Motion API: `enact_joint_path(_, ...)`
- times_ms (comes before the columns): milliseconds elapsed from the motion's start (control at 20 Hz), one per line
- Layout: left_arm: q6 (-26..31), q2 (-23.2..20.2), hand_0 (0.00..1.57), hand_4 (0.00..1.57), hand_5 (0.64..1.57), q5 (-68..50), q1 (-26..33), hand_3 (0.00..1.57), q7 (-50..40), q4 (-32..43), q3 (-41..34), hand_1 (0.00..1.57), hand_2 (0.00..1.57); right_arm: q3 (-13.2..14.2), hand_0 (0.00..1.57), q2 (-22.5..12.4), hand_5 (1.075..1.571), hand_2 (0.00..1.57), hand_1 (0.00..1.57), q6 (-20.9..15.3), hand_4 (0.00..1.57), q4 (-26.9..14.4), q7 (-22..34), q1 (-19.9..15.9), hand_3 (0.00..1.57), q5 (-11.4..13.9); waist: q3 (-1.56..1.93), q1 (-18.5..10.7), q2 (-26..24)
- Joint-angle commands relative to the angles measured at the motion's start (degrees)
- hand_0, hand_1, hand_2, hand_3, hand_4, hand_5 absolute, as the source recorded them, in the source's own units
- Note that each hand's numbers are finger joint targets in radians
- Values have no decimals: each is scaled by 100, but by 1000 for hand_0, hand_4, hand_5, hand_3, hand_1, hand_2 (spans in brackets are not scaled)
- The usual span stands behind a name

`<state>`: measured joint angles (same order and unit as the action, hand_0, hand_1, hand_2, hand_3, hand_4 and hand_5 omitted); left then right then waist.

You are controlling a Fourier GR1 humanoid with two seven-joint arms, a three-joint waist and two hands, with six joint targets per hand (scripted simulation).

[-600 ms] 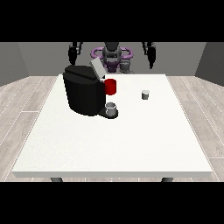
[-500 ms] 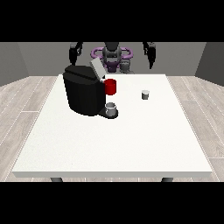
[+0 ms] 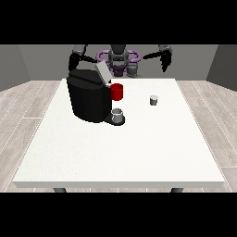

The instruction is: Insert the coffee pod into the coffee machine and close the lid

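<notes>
While hanging above the table's far edge, fingers unreadable, hand at the view's right (image 3: 165,59) nearer coffee pod (image 3: 154,100); pod below, toward camera.

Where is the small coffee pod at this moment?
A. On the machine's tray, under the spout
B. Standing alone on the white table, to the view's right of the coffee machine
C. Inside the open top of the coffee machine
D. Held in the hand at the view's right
B. The coffee pod stands by itself on the table, to the view's right of the coffee machine; the hand at the view's right is raised above the table's far edge, apart from it.
</notes>
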<state>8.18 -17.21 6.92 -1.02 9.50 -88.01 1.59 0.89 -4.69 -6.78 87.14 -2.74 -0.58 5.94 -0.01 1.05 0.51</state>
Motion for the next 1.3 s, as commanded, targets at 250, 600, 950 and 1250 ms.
enact_joint_path(250, 470, -958, 0, 0, 1571, 336, -1318, 0, -543, 919, -555, 0, 0, -161, 0, 0, 1571, 0, 0, -32, 0, -89, -96, -510, 0, 257, 2, 542, 724)
enact_joint_path(600, 391, -1221, 0, 0, 1571, 1080, -1779, 0, -263, 2002, -436, 0, 0, -425, 0, 275, 1571, 0, 0, -165, 0, 197, 273, -869, 0, 381, -3, 929, 1202)
enact_joint_path(950, 437, -1268, 0, 0, 1571, 1529, -2430, 0, 10, 2927, -358, 0, 0, -463, 0, 461, 1571, 0, 0, -281, 0, -22, 547, -1211, 0, 340, -1, 855, 1446)
enact_joint_path(1250, -130, -944, 0, 0, 1571, 2180, -2765, 0, -18, 3454, -143, 0, 423, -376, 0, 399, 1571, 0, 0, -344, 0, -441, 630, -1539, 0, 538, -1, 728, 1452)
